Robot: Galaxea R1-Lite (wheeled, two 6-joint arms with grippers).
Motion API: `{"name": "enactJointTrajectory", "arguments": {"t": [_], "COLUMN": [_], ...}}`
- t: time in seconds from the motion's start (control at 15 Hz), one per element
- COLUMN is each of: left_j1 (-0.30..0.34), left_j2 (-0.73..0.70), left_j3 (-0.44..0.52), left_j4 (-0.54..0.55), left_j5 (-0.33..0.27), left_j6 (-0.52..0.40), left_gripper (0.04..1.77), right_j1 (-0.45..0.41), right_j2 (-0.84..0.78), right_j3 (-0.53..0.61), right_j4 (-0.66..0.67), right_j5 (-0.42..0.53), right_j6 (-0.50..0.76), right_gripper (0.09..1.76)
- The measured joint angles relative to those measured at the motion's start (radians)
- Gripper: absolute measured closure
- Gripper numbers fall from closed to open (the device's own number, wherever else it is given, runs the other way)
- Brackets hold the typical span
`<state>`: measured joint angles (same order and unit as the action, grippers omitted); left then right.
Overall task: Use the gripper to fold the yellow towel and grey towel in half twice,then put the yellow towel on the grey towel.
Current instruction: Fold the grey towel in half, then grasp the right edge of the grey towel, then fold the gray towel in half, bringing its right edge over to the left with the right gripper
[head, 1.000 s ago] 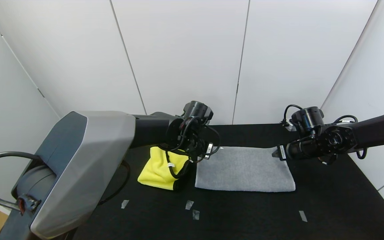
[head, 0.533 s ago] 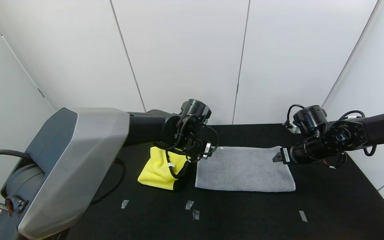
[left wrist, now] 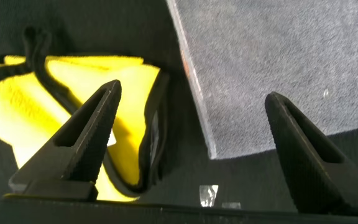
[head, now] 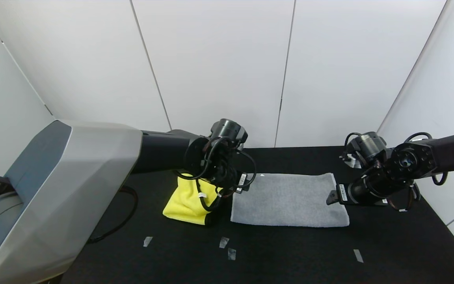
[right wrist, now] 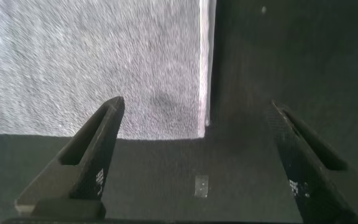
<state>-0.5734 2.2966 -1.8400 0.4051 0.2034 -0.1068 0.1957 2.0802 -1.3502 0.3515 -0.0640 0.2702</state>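
Black table (head: pixel 388 244) under everything. Grey towel (head: pixel 288 199) folded to a flat rectangle mid-table; yellow towel (head: pixel 187 199) folded, smaller, just beside grey's left edge, w/ a narrow strip of table between.

Left gripper (head: pixel 242 182) above the gap between the two towels, near grey's far-left corner; fingers spread wide, nothing held. Wrist view: yellow (left wrist: pixel 73 124) under one finger, grey (left wrist: pixel 278 68) edge between the fingers, gripper (left wrist: pixel 191 143) not touching cloth.

Right gripper (head: pixel 332 197) at grey's right edge, toward the near-right corner; also wide open, empty. Wrist view: grey corner (right wrist: pixel 104 68) between the fingers, gripper (right wrist: pixel 194 155) clear of it.

Vs earlier: both grippers opened wider. Right one moved from far-right corner toward near side along the edge. Left arm drew back slightly. Towels unmoved.
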Motion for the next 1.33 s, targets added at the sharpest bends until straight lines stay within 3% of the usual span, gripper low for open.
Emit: {"name": "enactJointTrajectory", "arguments": {"t": [0.33, 1.13, 1.2, 1.33], "left_j1": [-0.003, -0.003, -0.003, -0.003], "left_j2": [-0.04, -0.07, -0.07, -0.07], "left_j3": [0.06, 0.09, 0.09, 0.09], "left_j4": [-0.002, -0.005, -0.005, -0.005], "left_j5": [0.0, -0.003, -0.003, -0.003], "left_j6": [0.0, -0.001, -0.001, -0.003], "left_gripper": [0.13, 0.11, 0.11, 0.1], "right_j1": [0.0, 0.005, 0.007, 0.012], "right_j2": [0.024, 0.084, 0.086, 0.09], "right_j3": [0.026, 0.022, 0.021, 0.02], "right_j4": [-0.002, -0.011, -0.011, -0.012], "right_j5": [0.082, 0.084, 0.084, 0.084], "right_j6": [0.03, 0.054, 0.054, 0.054], "right_gripper": [0.17, 0.15, 0.22, 0.55]}}
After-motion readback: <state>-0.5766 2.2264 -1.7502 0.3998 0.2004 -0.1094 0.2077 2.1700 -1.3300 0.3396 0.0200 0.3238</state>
